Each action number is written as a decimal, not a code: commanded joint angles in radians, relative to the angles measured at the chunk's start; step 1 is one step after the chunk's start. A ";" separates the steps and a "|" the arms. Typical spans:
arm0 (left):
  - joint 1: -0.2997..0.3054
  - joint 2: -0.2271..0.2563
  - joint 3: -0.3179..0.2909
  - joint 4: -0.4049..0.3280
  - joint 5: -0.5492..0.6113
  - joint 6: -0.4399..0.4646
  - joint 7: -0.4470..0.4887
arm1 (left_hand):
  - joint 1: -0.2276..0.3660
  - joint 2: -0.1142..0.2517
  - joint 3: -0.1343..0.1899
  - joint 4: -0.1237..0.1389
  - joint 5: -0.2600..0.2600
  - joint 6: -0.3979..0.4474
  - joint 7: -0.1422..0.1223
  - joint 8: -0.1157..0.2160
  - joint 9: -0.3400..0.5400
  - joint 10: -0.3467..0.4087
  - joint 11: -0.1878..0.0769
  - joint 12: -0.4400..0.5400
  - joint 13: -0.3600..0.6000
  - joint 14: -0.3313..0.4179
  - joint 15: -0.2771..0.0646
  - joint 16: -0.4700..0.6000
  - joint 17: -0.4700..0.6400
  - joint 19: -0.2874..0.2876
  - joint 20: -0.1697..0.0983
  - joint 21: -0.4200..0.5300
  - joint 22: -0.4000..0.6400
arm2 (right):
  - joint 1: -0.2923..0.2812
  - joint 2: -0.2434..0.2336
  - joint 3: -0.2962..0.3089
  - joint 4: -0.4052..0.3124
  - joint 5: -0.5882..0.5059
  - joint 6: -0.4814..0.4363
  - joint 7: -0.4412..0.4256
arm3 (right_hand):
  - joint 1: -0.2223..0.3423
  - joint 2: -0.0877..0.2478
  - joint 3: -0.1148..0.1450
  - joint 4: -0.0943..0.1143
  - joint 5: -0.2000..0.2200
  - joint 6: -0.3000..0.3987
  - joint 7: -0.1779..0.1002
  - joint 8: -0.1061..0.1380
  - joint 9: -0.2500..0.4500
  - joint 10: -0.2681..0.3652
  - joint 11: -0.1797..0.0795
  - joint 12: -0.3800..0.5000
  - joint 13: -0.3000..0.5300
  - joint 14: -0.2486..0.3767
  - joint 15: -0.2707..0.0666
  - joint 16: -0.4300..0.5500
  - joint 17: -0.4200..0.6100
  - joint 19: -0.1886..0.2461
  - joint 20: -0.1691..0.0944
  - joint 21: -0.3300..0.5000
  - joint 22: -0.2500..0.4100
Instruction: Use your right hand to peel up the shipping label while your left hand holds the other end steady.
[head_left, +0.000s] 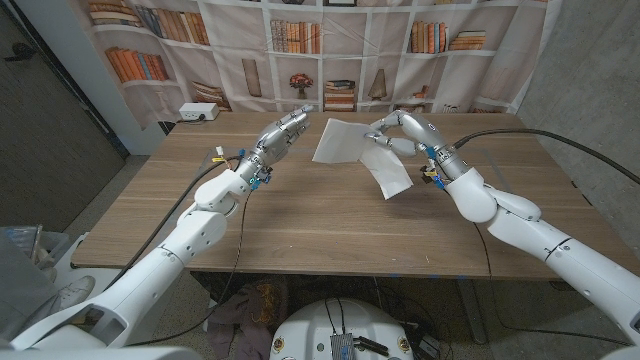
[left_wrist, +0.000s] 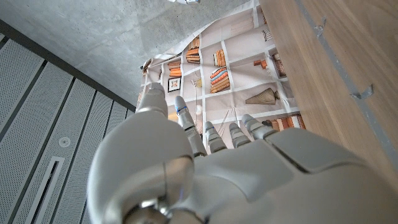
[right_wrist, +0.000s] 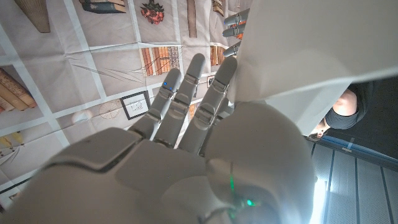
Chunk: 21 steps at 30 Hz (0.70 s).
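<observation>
Right hand (head_left: 392, 131) pinches the label (head_left: 386, 168) and holds it wholly clear of the table (head_left: 300, 215), a loose flap drooping. Left hand (head_left: 285, 131) hovers beside it, fingers straight, gripping nothing; not yet steadying.

No legible text, brand, number or sign anywhere; shipping label (head_left: 352, 146) shows blank white surface.
</observation>
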 joint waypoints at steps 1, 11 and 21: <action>-0.015 0.027 0.030 -0.010 0.016 0.014 -0.060 | 0.031 -0.005 0.019 -0.006 -0.003 0.008 0.001 0.004 0.002 0.003 -0.007 0.004 0.004 -0.012 -0.065 0.000 0.003 -0.003 0.004 0.003 0.000 | -0.015 0.015 0.033 -0.021 0.011 0.063 0.050 | -0.005 -0.003 0.004 -0.001 0.002 0.007 -0.001 -0.007 0.010 0.005 0.000 -0.002 0.003 0.001 -0.117 -0.003 -0.004 -0.001 -0.137 -0.003 0.000; -0.009 0.059 0.037 -0.061 0.027 0.037 -0.062 | 0.030 -0.037 0.014 -0.003 -0.015 -0.004 0.002 -0.005 0.003 0.002 0.002 0.003 0.004 -0.018 -0.050 0.000 0.003 0.008 0.027 0.006 0.000 | -0.018 0.055 0.035 0.000 0.011 0.095 0.061 | -0.007 -0.001 0.005 -0.001 0.002 0.011 -0.001 -0.014 0.015 0.006 0.001 -0.004 0.004 0.001 -0.118 0.000 -0.007 0.001 -0.138 -0.010 -0.001; -0.027 0.076 0.041 -0.053 0.032 0.007 -0.128 | 0.014 -0.070 -0.004 0.007 -0.016 -0.008 0.002 -0.010 0.007 -0.021 0.016 -0.004 0.006 -0.046 -0.027 -0.005 0.004 -0.004 0.045 0.000 0.000 | -0.014 0.071 0.033 0.013 0.026 0.101 0.099 | -0.006 -0.002 0.008 -0.004 0.001 0.013 -0.001 -0.022 0.020 0.012 0.001 -0.007 0.002 0.004 -0.118 0.001 -0.010 0.003 -0.138 -0.014 0.000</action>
